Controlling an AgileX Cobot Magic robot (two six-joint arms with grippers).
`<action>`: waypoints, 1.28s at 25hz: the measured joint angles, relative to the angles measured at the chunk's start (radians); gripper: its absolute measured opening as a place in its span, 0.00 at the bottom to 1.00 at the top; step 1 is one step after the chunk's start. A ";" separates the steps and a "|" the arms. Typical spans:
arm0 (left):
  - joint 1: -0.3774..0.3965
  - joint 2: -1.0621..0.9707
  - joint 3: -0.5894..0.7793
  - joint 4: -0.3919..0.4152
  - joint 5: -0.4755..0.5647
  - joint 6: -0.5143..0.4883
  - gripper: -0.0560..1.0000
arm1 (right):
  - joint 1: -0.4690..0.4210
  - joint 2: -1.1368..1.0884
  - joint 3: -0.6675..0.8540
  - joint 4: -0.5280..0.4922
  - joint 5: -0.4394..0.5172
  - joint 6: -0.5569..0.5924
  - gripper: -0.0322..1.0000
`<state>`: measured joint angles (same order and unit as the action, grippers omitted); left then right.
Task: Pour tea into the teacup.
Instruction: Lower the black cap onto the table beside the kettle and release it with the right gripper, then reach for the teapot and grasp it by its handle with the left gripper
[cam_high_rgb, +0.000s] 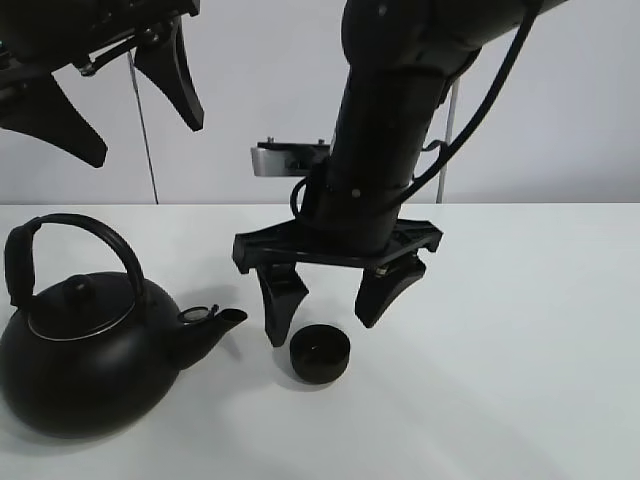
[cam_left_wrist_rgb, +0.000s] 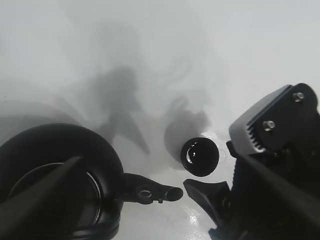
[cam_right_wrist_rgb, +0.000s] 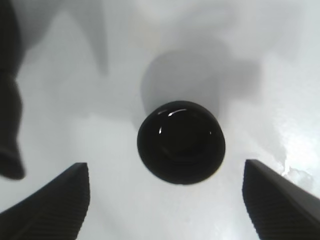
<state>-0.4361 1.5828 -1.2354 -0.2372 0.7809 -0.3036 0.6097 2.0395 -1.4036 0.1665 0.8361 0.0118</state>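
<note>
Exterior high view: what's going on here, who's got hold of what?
Nothing is held right now. The right gripper hangs open low over the teacup, one finger on each side and neither touching it. The teacup stands upright on the white table, just off the spout of the kettle. The kettle sits on the table, not yet lifted, with the left gripper open high above it.
</note>
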 joint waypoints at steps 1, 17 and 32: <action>0.000 0.000 0.000 0.000 -0.001 0.000 0.60 | 0.000 -0.018 0.000 -0.003 0.008 0.008 0.59; 0.000 0.000 0.000 0.000 -0.001 0.000 0.60 | -0.219 -0.290 0.098 0.083 0.111 0.019 0.59; 0.000 0.000 0.000 0.000 -0.001 0.000 0.60 | -0.393 -0.531 0.169 0.135 0.197 -0.042 0.59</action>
<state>-0.4361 1.5828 -1.2354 -0.2372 0.7796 -0.3036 0.2163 1.5082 -1.2342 0.3012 1.0333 -0.0304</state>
